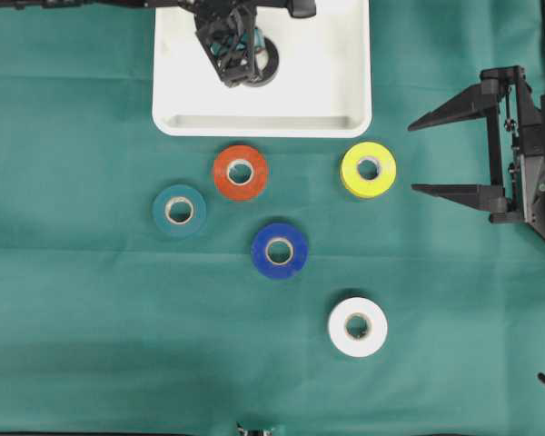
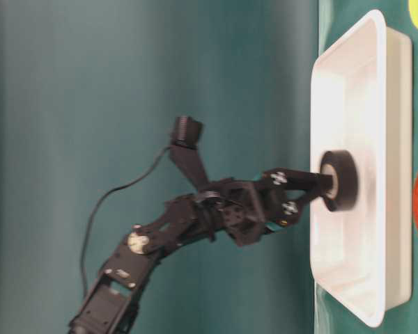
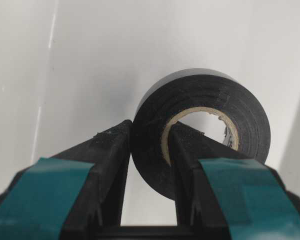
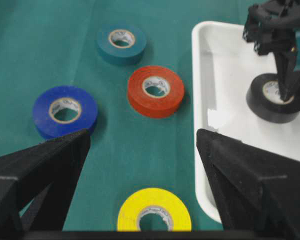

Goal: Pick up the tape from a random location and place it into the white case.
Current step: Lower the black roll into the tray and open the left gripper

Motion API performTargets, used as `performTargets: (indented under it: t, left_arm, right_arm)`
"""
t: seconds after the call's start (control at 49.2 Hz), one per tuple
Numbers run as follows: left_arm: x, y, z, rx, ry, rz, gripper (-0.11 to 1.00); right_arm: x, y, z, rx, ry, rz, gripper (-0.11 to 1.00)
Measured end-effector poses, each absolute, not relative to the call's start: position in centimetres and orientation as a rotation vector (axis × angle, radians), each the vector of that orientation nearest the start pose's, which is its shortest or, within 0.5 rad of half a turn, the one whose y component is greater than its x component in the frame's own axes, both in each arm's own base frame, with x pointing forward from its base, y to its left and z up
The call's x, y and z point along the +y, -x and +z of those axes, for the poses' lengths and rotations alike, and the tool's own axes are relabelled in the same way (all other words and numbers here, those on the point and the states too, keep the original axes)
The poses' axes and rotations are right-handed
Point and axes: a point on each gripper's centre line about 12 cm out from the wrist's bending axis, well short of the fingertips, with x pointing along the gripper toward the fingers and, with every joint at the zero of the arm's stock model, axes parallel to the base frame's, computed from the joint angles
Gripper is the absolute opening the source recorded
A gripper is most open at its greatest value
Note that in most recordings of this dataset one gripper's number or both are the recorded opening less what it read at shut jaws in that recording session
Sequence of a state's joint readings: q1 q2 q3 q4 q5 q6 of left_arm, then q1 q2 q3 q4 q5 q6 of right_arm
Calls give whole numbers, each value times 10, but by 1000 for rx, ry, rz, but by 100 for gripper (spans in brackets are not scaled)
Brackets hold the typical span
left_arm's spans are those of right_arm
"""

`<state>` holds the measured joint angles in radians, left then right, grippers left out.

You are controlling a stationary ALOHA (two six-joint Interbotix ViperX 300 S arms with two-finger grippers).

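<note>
Black tape roll (image 3: 200,135), matte vinyl on a cardboard core, sits inside the glossy white case (image 1: 345,100), pinched by the left tool (image 3: 149,145): one finger in the core, one on the outer wall. Right tool (image 1: 436,154) hangs wide apart, holding nothing. Orange roll (image 1: 240,172), yellow roll (image 1: 368,169), teal roll (image 1: 179,211), blue roll (image 1: 280,251) and white roll (image 1: 357,326) lie flat on the green cloth worktop (image 1: 91,318).

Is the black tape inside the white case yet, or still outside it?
Inside. The black tape lies within the white case rim, left tool shut on its wall. Whether it rests on the floor: cannot tell.
</note>
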<state>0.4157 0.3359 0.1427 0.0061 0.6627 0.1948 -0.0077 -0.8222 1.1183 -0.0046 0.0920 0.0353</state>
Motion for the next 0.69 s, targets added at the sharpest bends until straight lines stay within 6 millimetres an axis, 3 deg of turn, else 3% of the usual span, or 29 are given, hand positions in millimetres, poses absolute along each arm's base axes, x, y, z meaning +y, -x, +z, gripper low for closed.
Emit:
performTargets:
  t: [0.427, 0.488, 0.61, 0.691]
  left_arm:
    - [192, -434, 131, 1149, 54, 256, 21]
    - [191, -434, 132, 1147, 51, 254, 33]
    - [192, -434, 131, 1151, 31, 241, 71]
    - [192, -434, 131, 1153, 26, 237, 91]
  right_arm:
    - [-2, -217, 243, 386, -30, -14, 92]
    - [-2, -217, 243, 386, -30, -14, 92]
    - [-2, -217, 242, 389, -30, -14, 92]
    - [-2, -217, 242, 388, -30, -14, 92]
